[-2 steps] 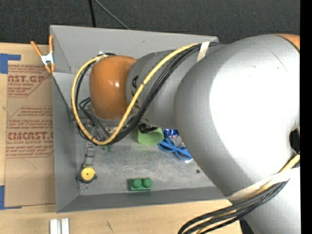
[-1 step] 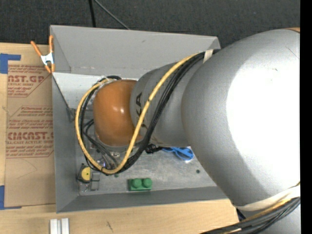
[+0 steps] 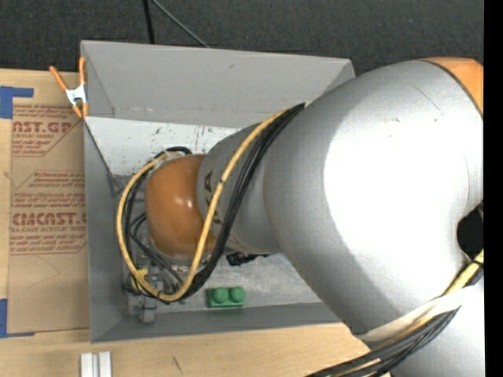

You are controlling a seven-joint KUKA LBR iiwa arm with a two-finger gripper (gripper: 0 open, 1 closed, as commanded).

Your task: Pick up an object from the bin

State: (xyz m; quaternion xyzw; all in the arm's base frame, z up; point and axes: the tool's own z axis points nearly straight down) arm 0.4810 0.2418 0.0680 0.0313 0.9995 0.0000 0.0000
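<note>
The big silver arm (image 3: 377, 203) reaches in from three o'clock, covering most of the grey bin (image 3: 212, 73); its gripper (image 3: 143, 305) sits low in the seven o'clock corner, open or closed I cannot tell; a small green brick (image 3: 225, 296) lies near it toward three o'clock, its long axis running nine-to-three along the six o'clock wall.

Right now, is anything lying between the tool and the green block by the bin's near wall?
No loose thing shows there. The tool sits in the bin's lower-left corner, the green block to its right on bare floor, apart from it. Only the arm's own yellow and black cables loop into that gap.
</note>
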